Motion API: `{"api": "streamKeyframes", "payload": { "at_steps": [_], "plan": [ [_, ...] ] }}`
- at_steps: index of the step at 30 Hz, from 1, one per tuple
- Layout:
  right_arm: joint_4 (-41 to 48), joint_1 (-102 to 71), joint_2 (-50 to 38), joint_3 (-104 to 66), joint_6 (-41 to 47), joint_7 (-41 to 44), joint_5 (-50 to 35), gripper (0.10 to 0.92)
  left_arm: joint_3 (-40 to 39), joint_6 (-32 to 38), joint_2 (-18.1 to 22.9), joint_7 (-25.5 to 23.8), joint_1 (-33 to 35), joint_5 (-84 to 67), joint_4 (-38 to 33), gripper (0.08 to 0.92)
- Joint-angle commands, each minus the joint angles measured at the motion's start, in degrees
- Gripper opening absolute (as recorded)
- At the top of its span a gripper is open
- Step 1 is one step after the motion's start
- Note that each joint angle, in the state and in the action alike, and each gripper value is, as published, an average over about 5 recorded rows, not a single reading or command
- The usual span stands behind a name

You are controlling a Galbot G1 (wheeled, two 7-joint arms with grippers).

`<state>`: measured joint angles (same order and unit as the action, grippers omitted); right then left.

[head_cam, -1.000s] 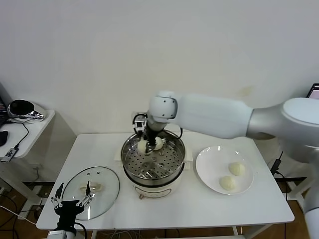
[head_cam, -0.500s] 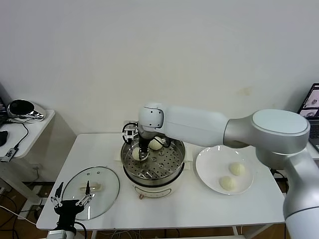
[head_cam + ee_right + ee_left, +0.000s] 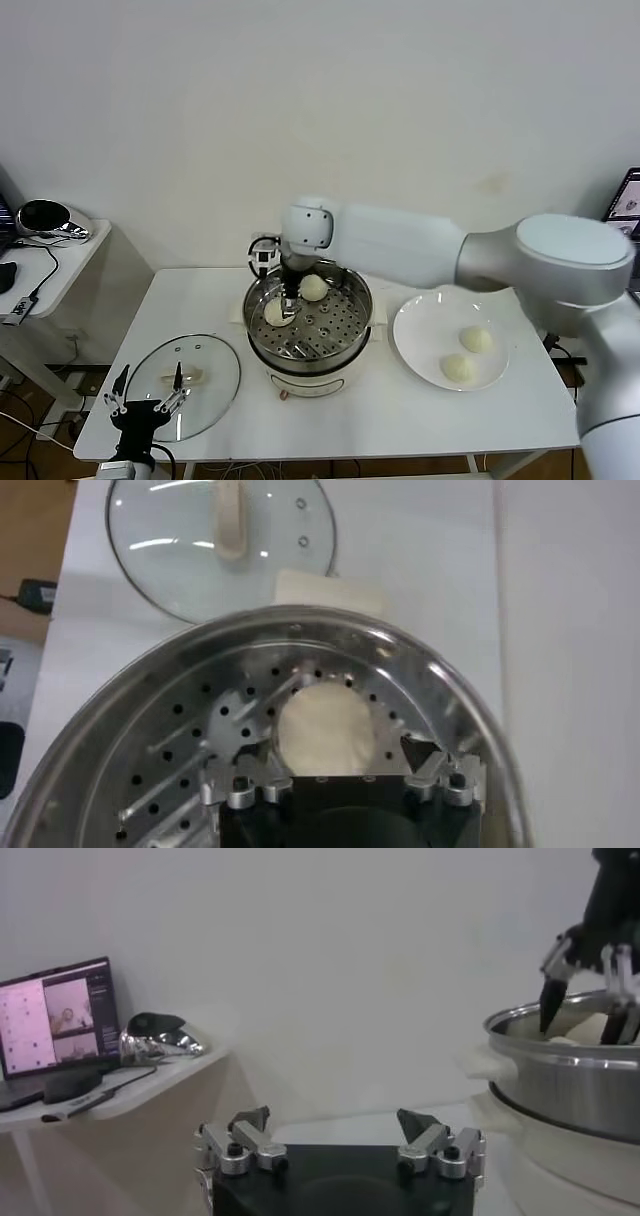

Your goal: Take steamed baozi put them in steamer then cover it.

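Pincer [image 3: 345,770] of the right arm stands wide over a baozi [image 3: 275,312] in the steamer [image 3: 345,335]; left pincer [image 3: 140,405], wide too, waits at the bench's [image 3: 340,415] front left corner.

The right arm reaches across from the right, wrist bent downward, its right gripper [image 3: 286,303] pointing straight down with fingers [image 3: 228,788] spread apart. The left gripper [image 3: 140,407] sits parked, jaws wide, prongs up.

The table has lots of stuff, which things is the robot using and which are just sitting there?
For the job: steamer, two baozi inside, two baozi on the white plate, glass lid, right gripper.

Lying about: silver object and cables on the side table, left gripper.
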<state>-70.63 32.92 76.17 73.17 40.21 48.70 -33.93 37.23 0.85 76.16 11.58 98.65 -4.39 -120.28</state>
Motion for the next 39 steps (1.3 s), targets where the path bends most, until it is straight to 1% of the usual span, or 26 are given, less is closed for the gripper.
{"api": "streamKeyframes", "payload": {
  "at_steps": [1,4,8,13,19,22,28,34,39],
  "plan": [
    [-12.25,11.19,-12.59,2.09,-1.96,7.77,1.16,0.822,-0.07,-0.09,-0.29,-0.06,-0.04,-0.01,0.05,0.823],
    [-18.22,13.76,-20.95,3.17,-4.62,11.55,4.53,0.823,-0.21,-0.05,-0.50,-0.06,0.02,0.02,0.28,0.823],
    [-23.07,14.07,-30.87,4.12,-8.71,15.57,12.10,0.823,-0.59,0.01,-0.57,-0.09,0.33,0.29,0.28,0.823],
    [-24.81,11.06,-41.89,4.46,-13.87,18.07,20.81,0.823,-0.49,0.02,-0.70,-0.14,0.75,0.52,0.20,0.823],
    [-24.93,2.94,-49.73,2.13,-20.97,18.64,30.56,0.823,-0.25,0.09,-0.47,-0.12,1.25,0.82,0.39,0.823],
    [-23.91,-3.96,-51.66,-1.66,-23.99,18.59,35.16,0.823,-0.22,0.16,-0.22,-0.08,1.53,1.13,0.64,0.823],
    [-21.16,-19.28,-52.71,-13.14,-27.10,17.54,40.60,0.823,0.09,0.12,0.21,-0.08,1.97,1.74,0.63,0.823],
    [-17.20,-31.19,-50.65,-20.93,-29.09,16.01,44.53,0.823,0.45,0.02,0.61,-0.09,2.44,2.15,0.55,0.823],
    [-13.31,-36.24,-46.96,-23.95,-29.81,15.41,45.68,0.823,0.67,-0.07,0.90,-0.08,2.67,2.43,0.56,0.823]
  ]
}}
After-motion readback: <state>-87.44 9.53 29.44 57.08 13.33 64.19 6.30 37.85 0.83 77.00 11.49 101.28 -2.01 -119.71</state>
